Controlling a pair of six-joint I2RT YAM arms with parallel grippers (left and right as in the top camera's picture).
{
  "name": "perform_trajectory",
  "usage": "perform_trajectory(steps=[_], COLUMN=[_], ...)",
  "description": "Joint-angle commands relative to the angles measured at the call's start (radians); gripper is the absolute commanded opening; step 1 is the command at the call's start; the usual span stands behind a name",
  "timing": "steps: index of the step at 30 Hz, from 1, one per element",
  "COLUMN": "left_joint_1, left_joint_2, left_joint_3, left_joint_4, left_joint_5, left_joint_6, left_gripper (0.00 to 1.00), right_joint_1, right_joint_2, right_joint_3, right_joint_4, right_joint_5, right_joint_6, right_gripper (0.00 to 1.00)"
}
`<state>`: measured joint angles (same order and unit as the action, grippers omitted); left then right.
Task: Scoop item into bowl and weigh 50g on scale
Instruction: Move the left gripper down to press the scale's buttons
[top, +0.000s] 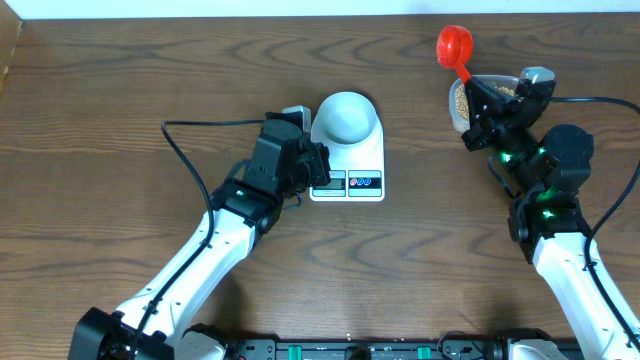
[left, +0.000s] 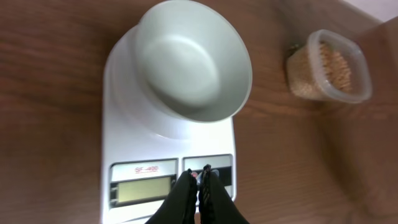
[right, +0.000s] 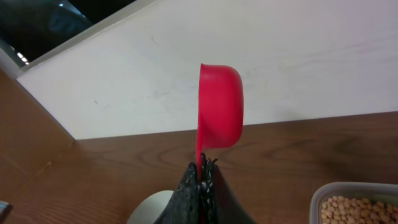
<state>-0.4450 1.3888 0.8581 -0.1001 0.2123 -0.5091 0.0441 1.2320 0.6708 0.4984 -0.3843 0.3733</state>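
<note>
The white bowl sits empty on the white scale; both show in the left wrist view, bowl and scale. My left gripper is shut, its tips in the air above the scale. My right gripper is shut on the handle of a red scoop, held up above the table. Tan beans fill a clear tub, partly hidden by the right arm overhead; they also show in the right wrist view.
A brown wooden table carries everything. A white wall runs behind the far edge. Black cables trail from both arms, one looping left of the scale.
</note>
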Motion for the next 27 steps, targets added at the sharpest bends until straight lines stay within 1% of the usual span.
perform_trajectory(steps=[1, 5, 9, 11, 17, 27], left_joint_1=[0.003, 0.003, -0.008, -0.016, -0.074, -0.135], left_joint_2=[-0.003, -0.003, -0.003, -0.003, -0.003, -0.002], left_joint_3=[0.032, 0.032, 0.032, 0.033, 0.082, 0.137], left_joint_4=[-0.034, -0.034, -0.034, -0.039, -0.16, -0.209], left_joint_5=[-0.049, -0.049, -0.05, -0.068, -0.183, -0.189], left_joint_6=[0.072, 0.072, 0.121, 0.124, 0.163, 0.178], left_gripper=[0.07, 0.07, 0.07, 0.07, 0.07, 0.07], right_joint_1=[-0.003, -0.003, -0.003, -0.003, -0.003, -0.003], right_joint_2=[-0.006, -0.001, -0.001, -0.001, -0.001, -0.001], right_joint_3=[0.017, 0.017, 0.017, 0.017, 0.017, 0.017], right_joint_4=[0.006, 0.014, 0.015, 0.015, 0.016, 0.015], right_joint_5=[0.008, 0.009, 0.009, 0.009, 0.012, 0.011], right_joint_6=[-0.016, -0.016, -0.016, -0.016, -0.016, -0.016], right_gripper=[0.01, 0.01, 0.01, 0.01, 0.01, 0.01])
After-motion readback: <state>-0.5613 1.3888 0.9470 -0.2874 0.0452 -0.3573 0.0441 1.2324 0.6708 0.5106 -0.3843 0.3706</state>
